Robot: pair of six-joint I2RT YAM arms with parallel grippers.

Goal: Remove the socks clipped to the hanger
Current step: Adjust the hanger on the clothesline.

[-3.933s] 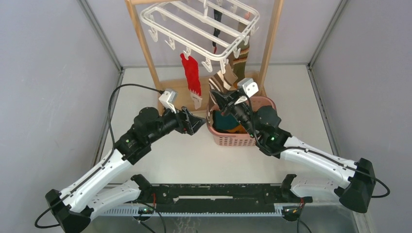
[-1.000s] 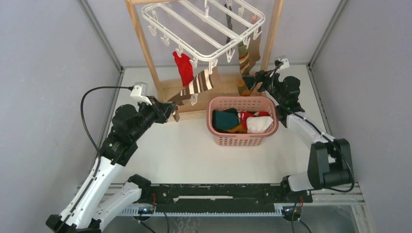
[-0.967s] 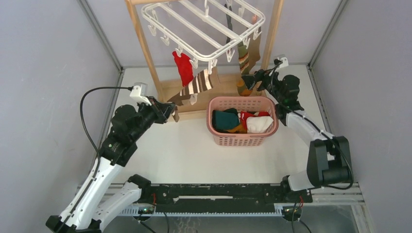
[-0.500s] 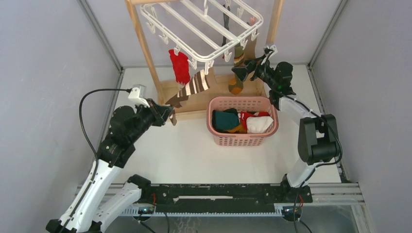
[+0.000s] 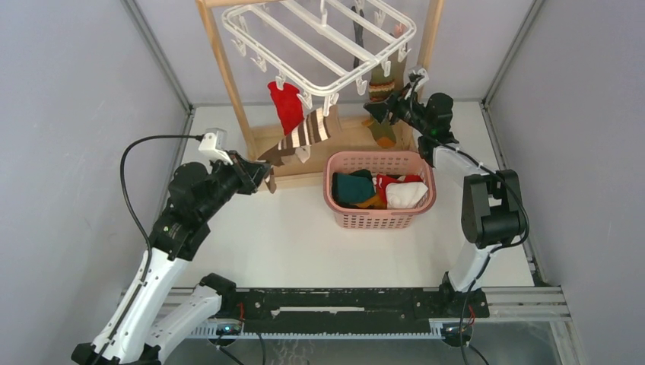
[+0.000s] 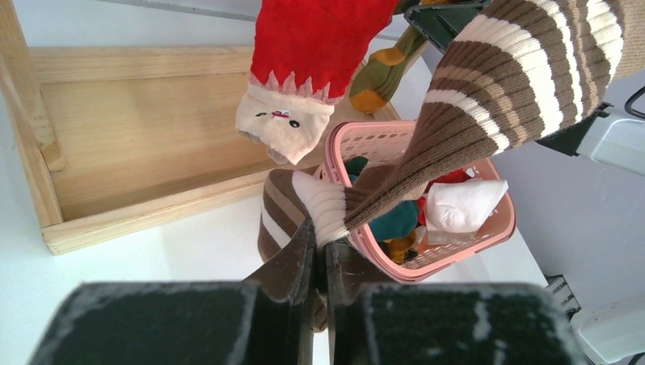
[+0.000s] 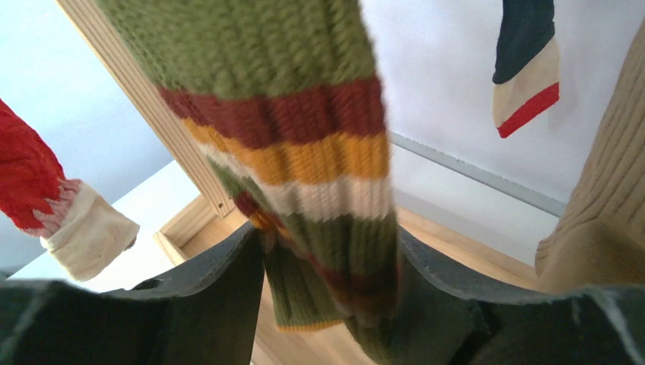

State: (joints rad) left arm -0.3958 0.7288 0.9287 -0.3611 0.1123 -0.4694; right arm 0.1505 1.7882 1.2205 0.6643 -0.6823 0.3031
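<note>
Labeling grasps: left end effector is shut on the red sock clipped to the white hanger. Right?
No. The left wrist view shows the left end effector shut on the brown-and-cream striped sock, not the red sock; it is clipped to the white hanger.

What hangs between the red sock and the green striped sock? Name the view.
The brown-and-cream striped sock, clipped to the hanger and held by the left gripper; the top view shows it.
</note>
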